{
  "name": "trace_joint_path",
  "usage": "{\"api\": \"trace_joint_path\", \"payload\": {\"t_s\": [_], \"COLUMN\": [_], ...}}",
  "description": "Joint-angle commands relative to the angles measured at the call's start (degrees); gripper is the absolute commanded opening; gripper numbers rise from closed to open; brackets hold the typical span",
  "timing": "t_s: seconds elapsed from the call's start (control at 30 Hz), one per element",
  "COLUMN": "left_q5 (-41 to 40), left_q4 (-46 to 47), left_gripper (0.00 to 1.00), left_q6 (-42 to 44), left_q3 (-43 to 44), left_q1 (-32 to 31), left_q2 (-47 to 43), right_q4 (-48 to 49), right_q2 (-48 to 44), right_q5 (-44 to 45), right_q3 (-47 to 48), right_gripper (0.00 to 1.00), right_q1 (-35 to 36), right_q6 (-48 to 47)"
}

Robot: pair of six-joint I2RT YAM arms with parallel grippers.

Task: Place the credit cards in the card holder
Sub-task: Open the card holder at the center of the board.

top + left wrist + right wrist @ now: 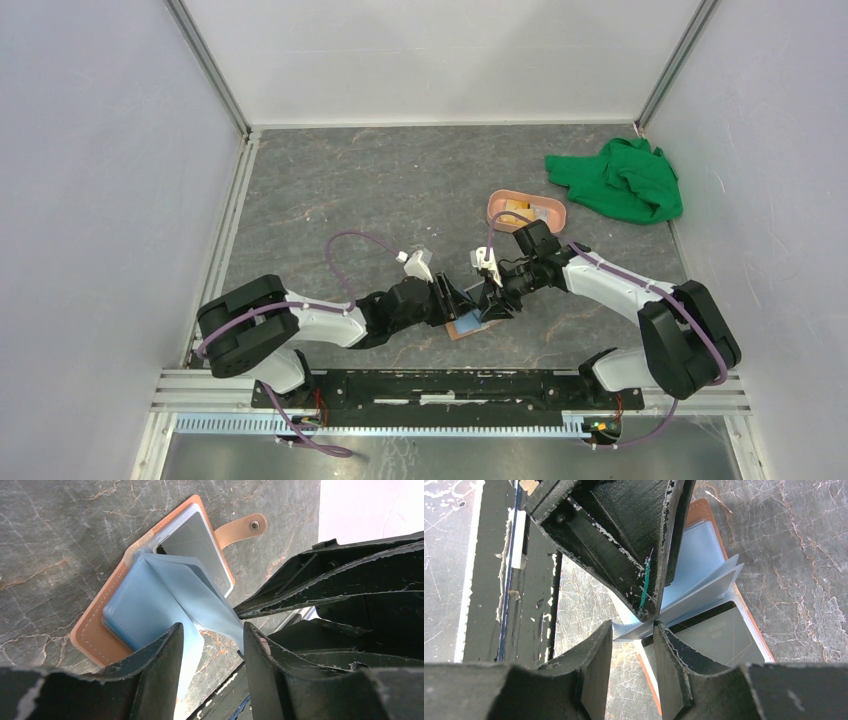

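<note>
Sleeves (150, 600) fan between left fingers (160, 665) and right fingers (594, 665) — card holder (86, 635) crowded.

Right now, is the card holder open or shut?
Open: the card holder lies spread on the table, snap tab unfastened, blue sleeves fanned upward, a grey card showing in one pocket.

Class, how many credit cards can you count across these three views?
At least 3: a grey card in the open card holder's clear sleeve, and orange-yellow and whitish cards in the pink tray. Others may hide beneath them or between the blue sleeves.
</note>
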Motion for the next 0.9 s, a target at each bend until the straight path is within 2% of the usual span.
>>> {"api": "trace_joint_path", "payload": {"t_s": [0.0, 0.2, 0.5, 0.63, 0.87], "left_q5": [-0.2, -0.6, -1.0, -1.0, -0.9], "left_q4": [2.2, 2.0, 1.7, 1.7, 1.3], "left_gripper": [0.51, 0.43, 0.39, 0.38, 0.37], "left_q6": [1.7, 1.2, 1.1, 1.2, 1.3], "left_q3": [1.5, 0.4, -0.6, -1.0, -1.9], "left_q1": [0.2, 0.2, 0.4, 0.5, 0.5], "left_q2": [0.9, 0.4, -0.2, -0.1, 0.6], "right_q4": [0.1, -0.1, -1.0, -1.7, 0.5], "right_q2": [0.4, 0.4, 0.4, 0.4, -0.2], "right_q5": [-1.0, -0.8, -0.8, -1.2, 0.7], "right_q3": [2.1, 2.2, 2.9, 3.2, 2.7], "right_gripper": [0.41, 0.41, 0.46, 0.58, 0.59], "right_q1": [0.2, 0.2, 0.0, -0.4, -1.8], "right_q6": [-0.9, -0.9, -1.6, -2.0, 0.5]}}
